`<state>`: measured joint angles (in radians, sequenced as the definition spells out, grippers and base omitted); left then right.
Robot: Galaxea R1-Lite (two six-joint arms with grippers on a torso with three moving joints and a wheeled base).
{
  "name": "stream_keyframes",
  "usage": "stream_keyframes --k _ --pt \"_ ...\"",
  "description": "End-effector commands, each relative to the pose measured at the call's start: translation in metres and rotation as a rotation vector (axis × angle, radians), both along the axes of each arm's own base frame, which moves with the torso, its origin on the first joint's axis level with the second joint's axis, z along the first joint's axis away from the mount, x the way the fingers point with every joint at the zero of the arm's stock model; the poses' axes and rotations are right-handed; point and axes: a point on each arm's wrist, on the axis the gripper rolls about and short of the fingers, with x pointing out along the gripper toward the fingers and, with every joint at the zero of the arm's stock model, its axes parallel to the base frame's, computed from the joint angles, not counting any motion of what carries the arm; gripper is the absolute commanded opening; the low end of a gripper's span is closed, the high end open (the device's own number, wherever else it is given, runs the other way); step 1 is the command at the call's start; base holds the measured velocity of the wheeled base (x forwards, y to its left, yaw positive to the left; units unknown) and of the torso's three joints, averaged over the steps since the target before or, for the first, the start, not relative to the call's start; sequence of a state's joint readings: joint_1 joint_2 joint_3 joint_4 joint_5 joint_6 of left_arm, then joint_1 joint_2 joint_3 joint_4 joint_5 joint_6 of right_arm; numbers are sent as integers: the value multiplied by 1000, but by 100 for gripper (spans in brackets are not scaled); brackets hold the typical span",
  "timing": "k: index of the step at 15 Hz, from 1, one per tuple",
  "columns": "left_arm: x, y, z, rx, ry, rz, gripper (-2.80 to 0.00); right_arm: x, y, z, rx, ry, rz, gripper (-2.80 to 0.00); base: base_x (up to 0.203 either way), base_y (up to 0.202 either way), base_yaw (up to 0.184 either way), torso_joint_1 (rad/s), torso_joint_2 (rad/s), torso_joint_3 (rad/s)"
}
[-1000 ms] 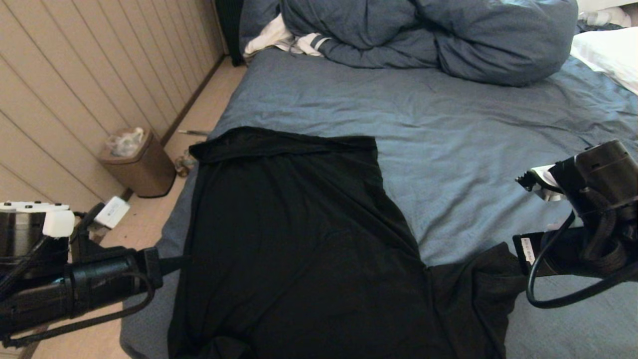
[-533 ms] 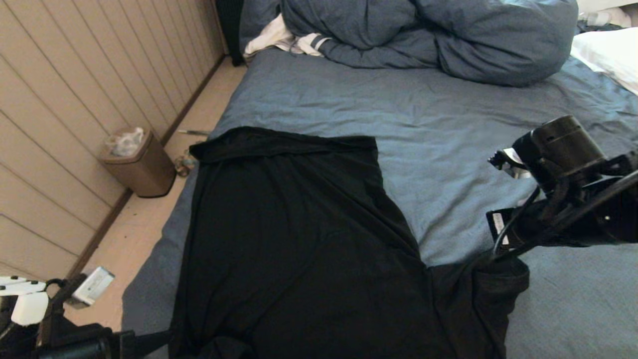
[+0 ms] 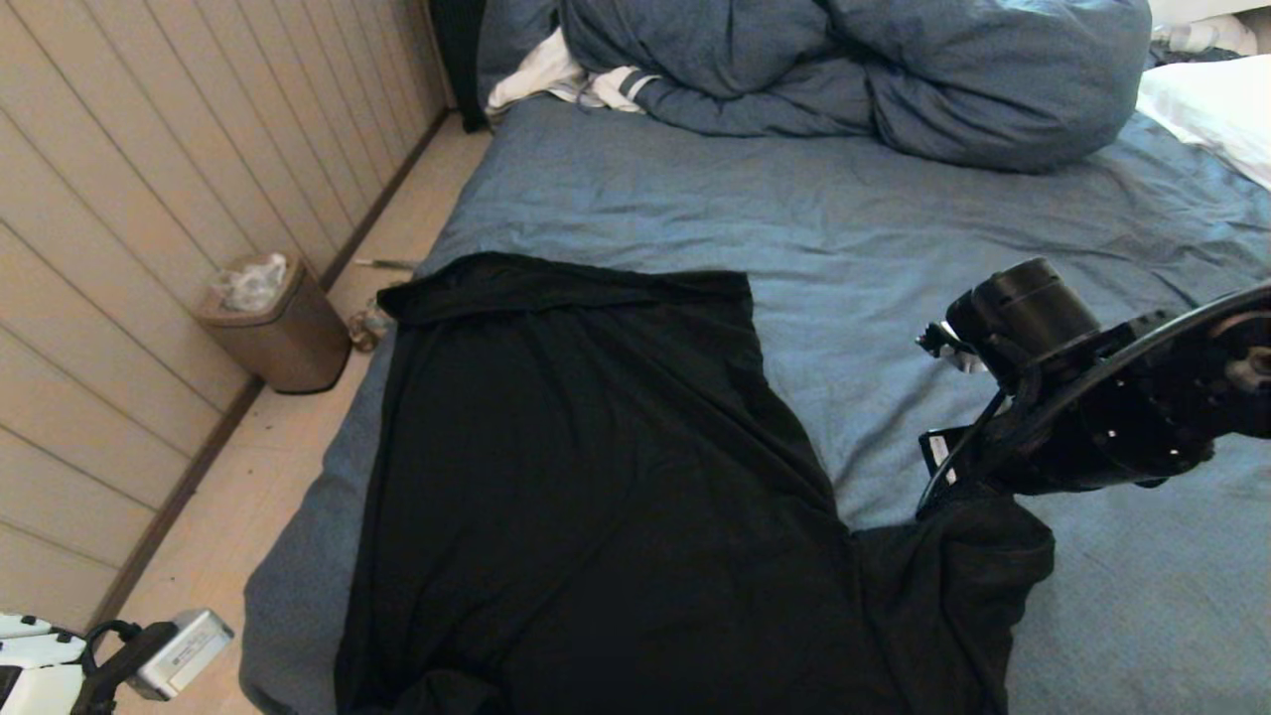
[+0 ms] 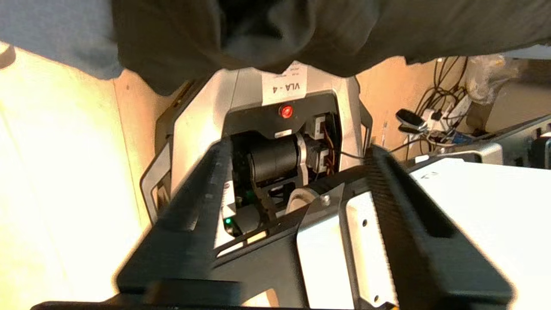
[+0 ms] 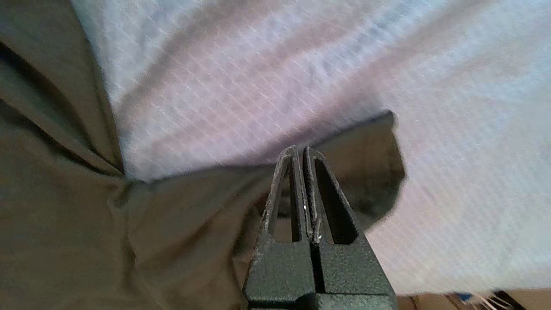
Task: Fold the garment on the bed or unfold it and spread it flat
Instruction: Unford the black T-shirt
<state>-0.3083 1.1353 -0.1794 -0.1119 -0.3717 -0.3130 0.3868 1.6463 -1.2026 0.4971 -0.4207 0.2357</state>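
The black T-shirt (image 3: 596, 477) lies plain side up on the near left part of the bed (image 3: 943, 228), its far hem folded over. One sleeve (image 3: 953, 586) sticks out to the right. My right arm (image 3: 1082, 417) reaches over that sleeve. The right gripper (image 5: 300, 151) is shut, its tips just above the sleeve (image 5: 370, 172) with nothing seen between them. The left arm (image 3: 149, 655) sits low off the bed's near left corner. The left gripper (image 4: 299, 148) is open and empty, facing my own base, with the shirt's edge (image 4: 301, 30) hanging beyond it.
A bunched blue-grey duvet (image 3: 854, 70) and a white striped cloth (image 3: 556, 79) lie at the far end of the bed. A white pillow (image 3: 1211, 104) is at the far right. A brown bin (image 3: 273, 323) stands on the floor by the panelled wall.
The left arm has drawn back and down from the shirt's left edge to the bottom left corner. The right arm has swung left and lowered over the sleeve.
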Motion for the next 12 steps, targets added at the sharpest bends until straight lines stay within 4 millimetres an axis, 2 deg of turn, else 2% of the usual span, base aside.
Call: stream_keyframes --k 1,5,8,12 --pt "10 -4 0 4 30 -5 0 5 3 -6 2 12 6 -280 0 0 0 0 0 0" --pt "31 -11 -6 20 80 2 0 6 2 -5 4 6 2 -280 0 0 0 0 0 0" --pt "45 -15 -22 39 139 7 0 9 1 -10 15 29 9 -280 0 0 0 0 0 0" --pt "60 -18 -39 81 61 63 0 12 -2 -10 24 26 1 -280 0 0 0 0 0 0"
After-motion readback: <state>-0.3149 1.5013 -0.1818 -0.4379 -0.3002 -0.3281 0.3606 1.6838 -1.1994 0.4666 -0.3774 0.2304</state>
